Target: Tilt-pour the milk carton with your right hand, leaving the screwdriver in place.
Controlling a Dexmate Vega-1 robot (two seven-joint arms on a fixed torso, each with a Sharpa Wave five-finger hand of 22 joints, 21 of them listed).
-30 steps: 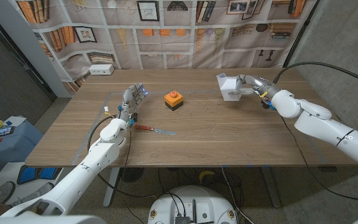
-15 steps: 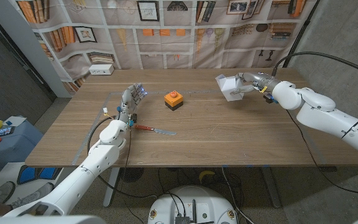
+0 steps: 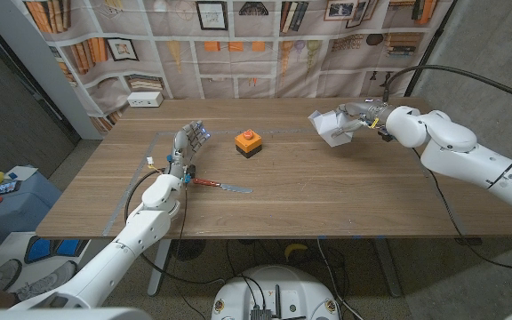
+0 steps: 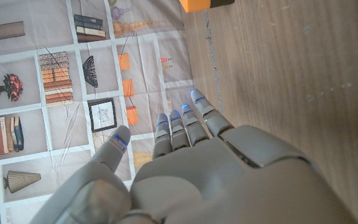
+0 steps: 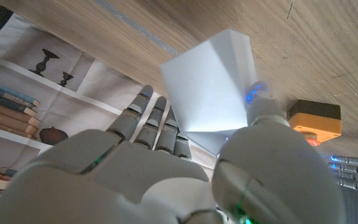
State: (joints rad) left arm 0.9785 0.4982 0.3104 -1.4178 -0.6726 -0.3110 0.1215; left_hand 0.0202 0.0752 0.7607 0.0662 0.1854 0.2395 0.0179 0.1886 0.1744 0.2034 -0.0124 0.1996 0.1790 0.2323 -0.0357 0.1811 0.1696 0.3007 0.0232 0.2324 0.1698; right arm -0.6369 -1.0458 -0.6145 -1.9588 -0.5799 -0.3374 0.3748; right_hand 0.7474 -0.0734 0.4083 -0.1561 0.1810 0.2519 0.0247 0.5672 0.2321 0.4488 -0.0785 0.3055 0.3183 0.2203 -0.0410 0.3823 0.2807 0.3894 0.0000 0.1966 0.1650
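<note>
My right hand (image 3: 363, 118) grips the white milk carton (image 3: 331, 125) at the table's far right and holds it tilted over toward the table's middle, its top leaning down. In the right wrist view the carton (image 5: 213, 93) sits between my fingers (image 5: 151, 121) and thumb. The screwdriver (image 3: 220, 186), with a red handle and a silver shaft, lies on the wood near the left side. My left hand (image 3: 188, 145) stands beside it with fingers apart and holds nothing; the left wrist view shows the same hand (image 4: 191, 168) with its fingers spread.
An orange block with a red button on a black base (image 3: 248, 141) stands at the table's middle, between the hands. A small white box (image 3: 145, 99) sits at the far left corner. A patterned backdrop hangs behind the table (image 3: 327, 196).
My right hand has turned the carton further over toward the middle of the table. The left hand and the screwdriver have stayed where they were.
</note>
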